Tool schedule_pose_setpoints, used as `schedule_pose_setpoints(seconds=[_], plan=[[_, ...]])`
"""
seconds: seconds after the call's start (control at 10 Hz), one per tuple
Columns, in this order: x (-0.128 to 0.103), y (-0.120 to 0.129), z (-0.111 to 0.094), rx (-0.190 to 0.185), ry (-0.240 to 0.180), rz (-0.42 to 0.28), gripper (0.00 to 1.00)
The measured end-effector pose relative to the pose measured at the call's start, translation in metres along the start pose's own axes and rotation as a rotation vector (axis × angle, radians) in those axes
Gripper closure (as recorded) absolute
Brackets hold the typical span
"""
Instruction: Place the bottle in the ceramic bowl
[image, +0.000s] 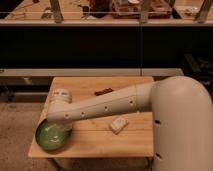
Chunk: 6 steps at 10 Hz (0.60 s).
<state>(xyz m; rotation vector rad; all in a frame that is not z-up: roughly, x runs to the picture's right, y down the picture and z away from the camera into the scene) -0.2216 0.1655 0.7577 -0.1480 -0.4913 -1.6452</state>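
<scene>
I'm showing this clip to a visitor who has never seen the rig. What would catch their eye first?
The big white robot arm sweeps from the right across the wooden table. Its end hangs over the green ceramic bowl at the table's front left corner, hiding the claw. A small pale block lies mid-table, a dark object behind it.

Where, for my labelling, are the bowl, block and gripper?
Bowl (46, 139), camera view, bare green inside.
Block (118, 124), camera view, top face.
Gripper, camera view: hidden under the end of the arm (100, 107), above the bowl.
</scene>
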Motion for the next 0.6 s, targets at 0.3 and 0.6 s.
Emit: schedule_pose_setpoints(seconds=[0.3, 0.6], plan=[[-0.007, -0.001, 0.024, -0.003, -0.010, -0.015, 0.22], [-0.005, -0.008, 0.026, -0.001, 0.001, -0.018, 0.22]])
